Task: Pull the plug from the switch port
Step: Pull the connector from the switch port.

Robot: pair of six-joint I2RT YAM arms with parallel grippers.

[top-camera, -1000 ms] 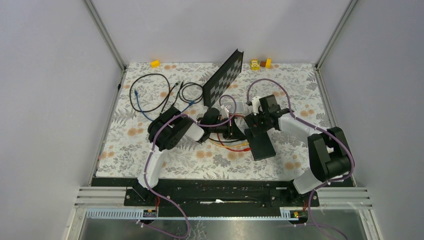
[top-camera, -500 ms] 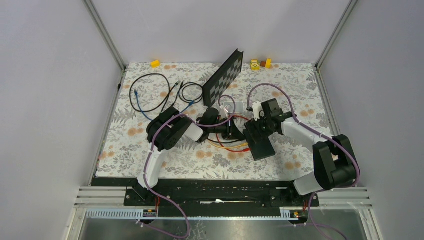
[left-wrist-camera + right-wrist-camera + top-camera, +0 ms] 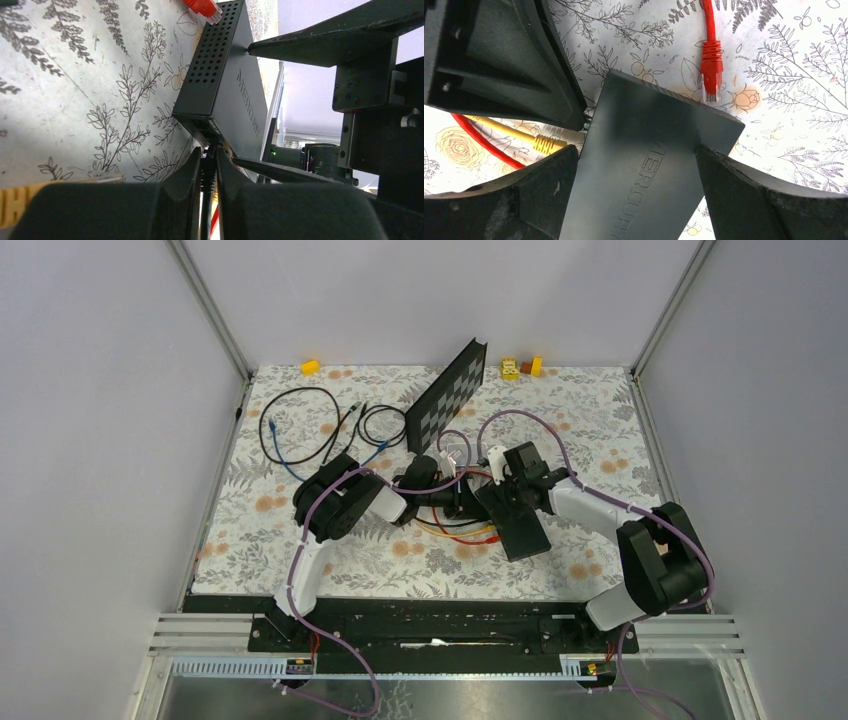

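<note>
The left gripper (image 3: 207, 161) is clamping, fingers almost together, on the black plug (image 3: 207, 169), which is sitting in a socket on the narrow edge of the switch (image 3: 235, 90). The switch is lying flat near the middle of the desk (image 3: 260, 540), a little toward the near edge and the right side.

The right gripper (image 3: 636, 165) is hovering over the far end of the switch with its jaws spread wide, one finger on either long side. Whether the pads are touching the casing cannot be confirmed from these views.

A yellow cable (image 3: 539, 142) and a red cable (image 3: 479, 140) are running along the desk just beside the socket edge. A red plug (image 3: 711, 62) is lying loose on the desk just beyond the switch's far end.

Further back, a checkered board (image 3: 447, 395) is standing tilted on edge. Loose leads (image 3: 340, 430) are lying toward the far left corner, and yellow blocks (image 3: 520, 368) are resting along the far edge.
</note>
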